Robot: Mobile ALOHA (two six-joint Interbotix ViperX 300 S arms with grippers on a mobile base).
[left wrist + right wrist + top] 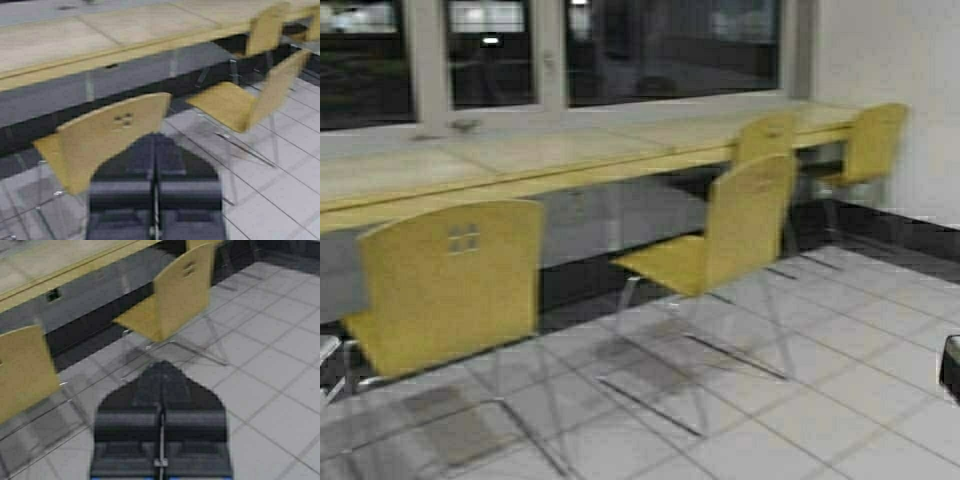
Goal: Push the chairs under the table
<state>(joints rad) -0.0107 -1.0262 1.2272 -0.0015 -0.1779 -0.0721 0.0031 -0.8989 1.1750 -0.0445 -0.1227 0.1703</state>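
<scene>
The worktop (520,165) is a long pale yellow surface with a thick front edge, running along a wall under a row of dark windows (670,45) from the left of the high view to a white wall (890,60) at the far right. The floor (840,400) below is laid with pale square tiles. Four chairs of yellow moulded plywood on thin chrome legs stand along the worktop. The nearest chair (450,285) stands at the left, its backrest facing the camera, well out from the worktop edge. The second chair (720,240) stands in the middle of the floor, turned at an angle, with its seat clear of the worktop. The third chair (767,135) sits close against the worktop edge behind the second. The fourth chair (870,145) sits at the far right end, close to the worktop beside the white wall. The left claw (155,200) is clenched, fingers pressed together, holding nothing, and points at the backrest of the nearest chair without touching it. The right claw (161,440) is likewise clenched and empty, held above the tiles and pointing toward the second chair, apart from it. No containers are visible.
</scene>
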